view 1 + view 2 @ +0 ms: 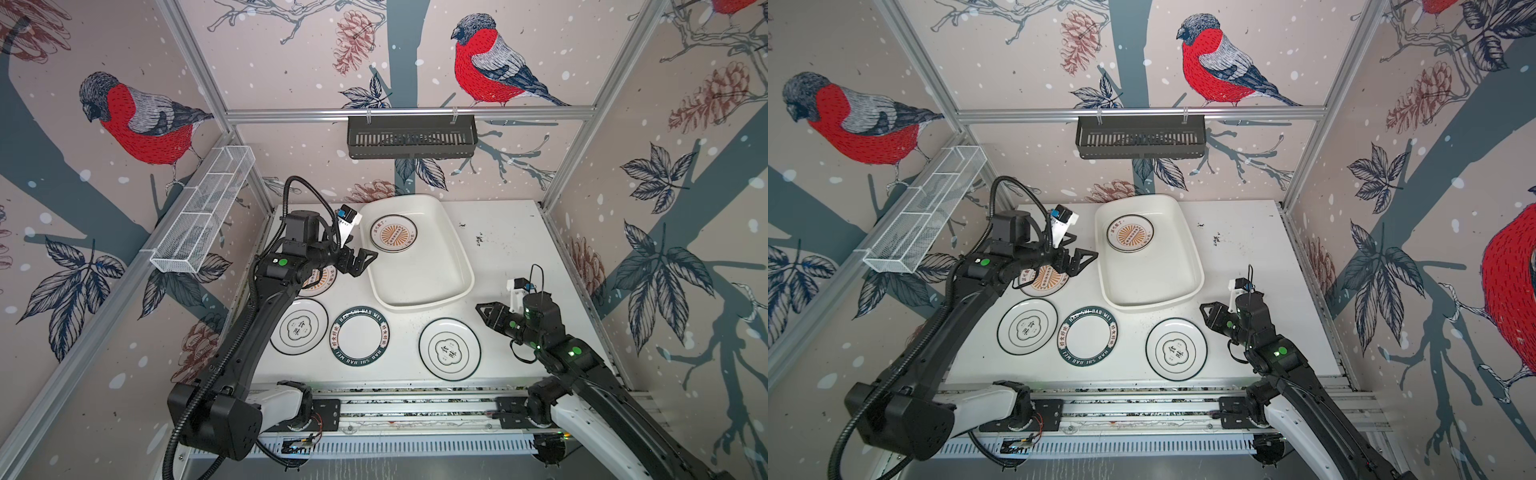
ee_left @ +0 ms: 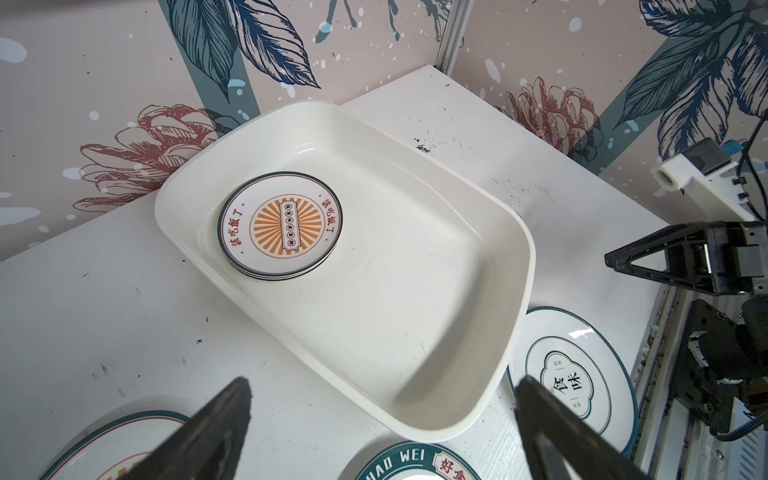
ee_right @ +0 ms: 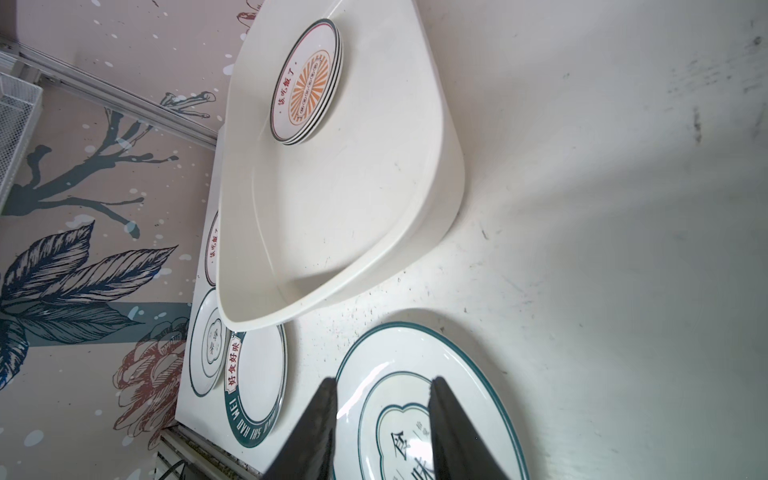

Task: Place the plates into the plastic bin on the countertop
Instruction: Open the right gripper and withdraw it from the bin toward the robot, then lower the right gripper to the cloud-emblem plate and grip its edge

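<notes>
Bird-print walls enclose the speckled white countertop (image 1: 511,249). The left arm reaches forward, its left gripper (image 1: 365,262) spread wide and empty beside the cream rectangular plastic bin (image 1: 419,278). The right gripper (image 1: 482,315), narrowly parted and empty, hovers by a round white dark-rimmed emblem plate (image 1: 449,349). The wrist views show the bin's orange-sunburst plates (image 2: 280,224) stacked three deep, while both top views show one face.

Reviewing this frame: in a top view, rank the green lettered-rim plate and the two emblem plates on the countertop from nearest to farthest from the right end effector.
1. Right emblem plate: on the right side, next to the right end effector.
2. Green lettered-rim plate: middle of the front row.
3. Left emblem plate: far left, partly under the left arm.
</notes>
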### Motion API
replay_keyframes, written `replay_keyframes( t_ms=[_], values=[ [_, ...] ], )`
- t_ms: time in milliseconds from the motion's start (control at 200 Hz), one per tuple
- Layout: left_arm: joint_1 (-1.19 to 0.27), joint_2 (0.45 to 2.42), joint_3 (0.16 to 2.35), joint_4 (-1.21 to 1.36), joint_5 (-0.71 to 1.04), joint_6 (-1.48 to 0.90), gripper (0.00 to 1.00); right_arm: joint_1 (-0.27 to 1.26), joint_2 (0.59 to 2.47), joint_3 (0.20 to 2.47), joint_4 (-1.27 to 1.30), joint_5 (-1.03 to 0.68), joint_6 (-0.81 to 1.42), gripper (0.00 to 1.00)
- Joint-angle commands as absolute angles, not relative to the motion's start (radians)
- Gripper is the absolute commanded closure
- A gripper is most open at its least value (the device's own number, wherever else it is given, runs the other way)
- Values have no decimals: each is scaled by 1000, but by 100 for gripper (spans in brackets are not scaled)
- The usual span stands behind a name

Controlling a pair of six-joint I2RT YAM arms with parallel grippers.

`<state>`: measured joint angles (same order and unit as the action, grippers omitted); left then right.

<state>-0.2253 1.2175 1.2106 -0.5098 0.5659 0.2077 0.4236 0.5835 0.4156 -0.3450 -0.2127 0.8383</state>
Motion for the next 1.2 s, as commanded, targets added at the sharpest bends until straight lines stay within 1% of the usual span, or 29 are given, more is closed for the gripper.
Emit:
replay_keyframes(
  t_ms=[0,295,505,650,816,956,1196],
  values=[
    [-227,1200,1183,-479,601,201,2,423,548,382,-405,-207,853,62],
    [-227,1193,1132,-450,675,163,2,421,492,308,-484,-222,892,63],
    [-227,1203,1159,-467,737,143,2,423,451,271,-550,-253,894,63],
    [-227,1178,1162,-456,744,140,2,423,457,233,-533,-330,890,63],
    [-226,1177,1166,-461,738,137,2,423,437,214,-571,-339,901,63],
    [-227,1163,1146,-455,740,135,2,424,410,175,-557,-364,919,63],
    [-226,1162,1132,-435,747,126,2,425,422,136,-536,-383,913,65]
  ],
)
